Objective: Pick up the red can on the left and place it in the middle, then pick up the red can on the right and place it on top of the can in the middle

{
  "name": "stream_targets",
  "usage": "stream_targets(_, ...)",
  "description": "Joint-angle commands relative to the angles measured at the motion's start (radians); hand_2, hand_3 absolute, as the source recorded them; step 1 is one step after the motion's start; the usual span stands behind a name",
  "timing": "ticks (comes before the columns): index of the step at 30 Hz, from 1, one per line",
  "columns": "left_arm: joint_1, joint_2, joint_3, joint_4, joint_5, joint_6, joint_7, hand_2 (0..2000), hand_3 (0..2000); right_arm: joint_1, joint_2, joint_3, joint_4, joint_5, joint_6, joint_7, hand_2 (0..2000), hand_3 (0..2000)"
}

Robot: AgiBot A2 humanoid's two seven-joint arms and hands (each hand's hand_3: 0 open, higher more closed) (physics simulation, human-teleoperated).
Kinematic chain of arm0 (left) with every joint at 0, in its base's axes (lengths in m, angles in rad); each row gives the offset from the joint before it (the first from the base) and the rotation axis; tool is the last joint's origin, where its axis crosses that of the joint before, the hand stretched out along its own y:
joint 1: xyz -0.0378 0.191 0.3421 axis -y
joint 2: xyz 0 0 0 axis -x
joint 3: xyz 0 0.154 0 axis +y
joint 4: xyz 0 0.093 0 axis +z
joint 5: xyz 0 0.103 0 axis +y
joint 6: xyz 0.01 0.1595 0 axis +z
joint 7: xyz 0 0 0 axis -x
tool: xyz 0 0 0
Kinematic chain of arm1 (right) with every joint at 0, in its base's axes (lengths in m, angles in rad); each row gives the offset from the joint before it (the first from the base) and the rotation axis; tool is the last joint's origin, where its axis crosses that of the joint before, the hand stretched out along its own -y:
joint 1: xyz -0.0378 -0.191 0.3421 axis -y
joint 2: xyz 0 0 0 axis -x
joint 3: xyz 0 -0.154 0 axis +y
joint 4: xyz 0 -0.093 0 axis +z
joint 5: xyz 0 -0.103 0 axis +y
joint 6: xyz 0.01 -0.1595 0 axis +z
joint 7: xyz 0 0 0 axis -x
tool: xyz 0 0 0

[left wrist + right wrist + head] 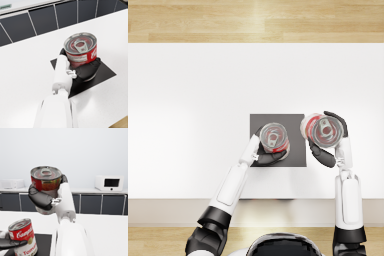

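One red can (274, 138) (81, 50) (23, 236) is held tilted just above the dark mat (297, 150) (105, 72) in the middle of the table. My left hand (269, 156) (86, 71) is wrapped around its lower side. A second red can (324, 129) (46, 184) is lifted well above the table, gripped by my right hand (324, 150) (40, 198). In the head view it hangs over the mat's right edge, just right of the tilted can and apart from it.
The white table (188, 115) stretches wide on the left and behind the mat. Its front edge (178, 200) runs close below the mat. In the right wrist view a counter with dark cabinets (105, 203) and a white microwave (110, 183) lies beyond.
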Motion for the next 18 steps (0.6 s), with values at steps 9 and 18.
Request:
stream_targets(9,-0.026,0.009,-0.025,-0.059,-0.001,0.021,0.000,0,0,0.077,-0.032,0.071,0.004,0.000,-0.003,-0.001,2000,1520)
stream_targets(18,-0.228,-0.076,-0.239,-0.563,-0.001,0.036,0.003,0,0,0.164,-0.088,0.200,-0.048,0.000,-0.097,-0.105,2000,1520)
